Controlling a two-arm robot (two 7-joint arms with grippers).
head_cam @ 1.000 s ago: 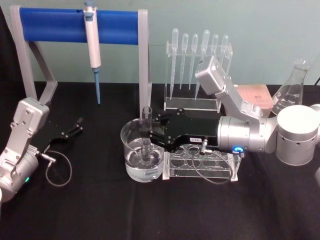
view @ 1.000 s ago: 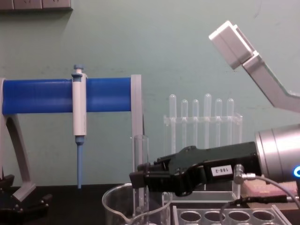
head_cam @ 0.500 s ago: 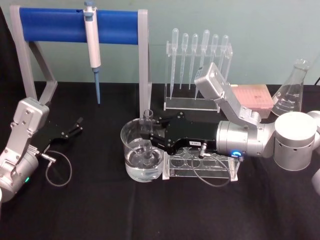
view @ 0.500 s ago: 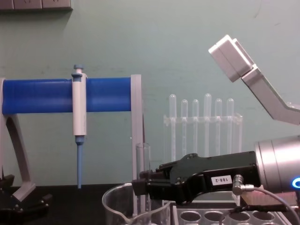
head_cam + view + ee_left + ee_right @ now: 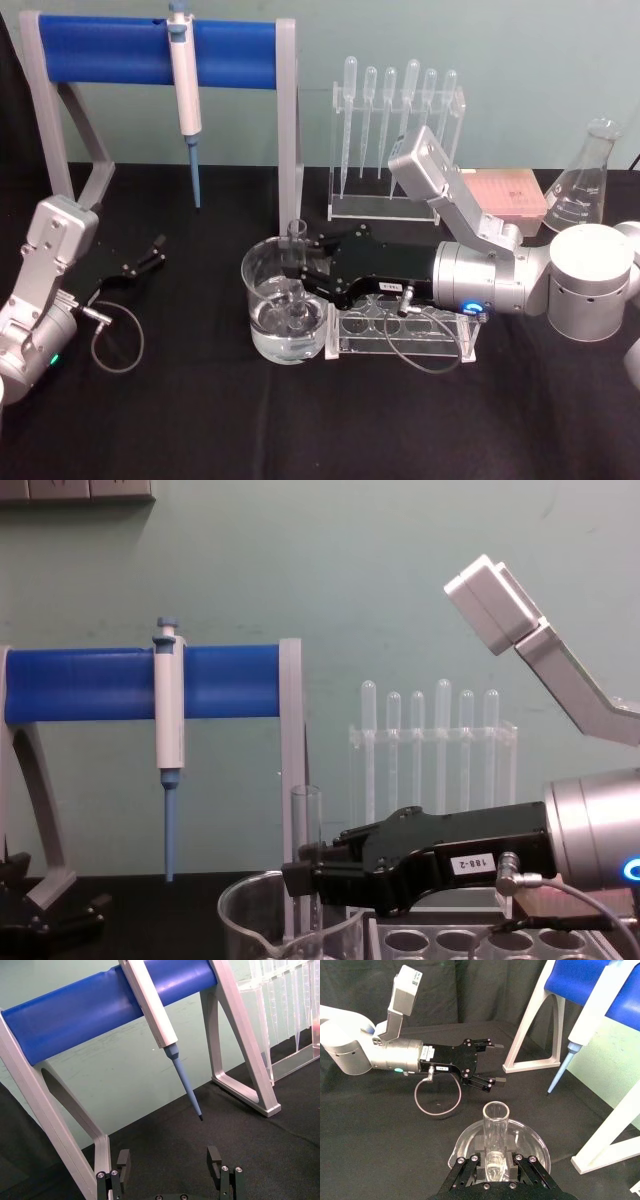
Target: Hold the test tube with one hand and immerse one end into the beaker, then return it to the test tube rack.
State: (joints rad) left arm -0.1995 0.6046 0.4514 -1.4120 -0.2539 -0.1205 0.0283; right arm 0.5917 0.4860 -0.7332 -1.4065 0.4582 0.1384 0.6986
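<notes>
Dip stage: right tool (image 5: 296,272) clamped on the test tube (image 5: 294,238), tube upright inside the beaker (image 5: 258,300).

Jaws pinch the tube at about beaker-rim height, with the open top standing above the rim. The closed end looks to be down in the liquid near the beaker floor, so I'd call pick-up and immersion done. Left to do: lift clear of the beaker, move to the test tube rack (image 5: 440,340) just right of the beaker, seat in a hole, release. Left tool (image 5: 150,252) idle with jaws apart, well left of the beaker, low over the tabletop (image 5: 200,420).
</notes>
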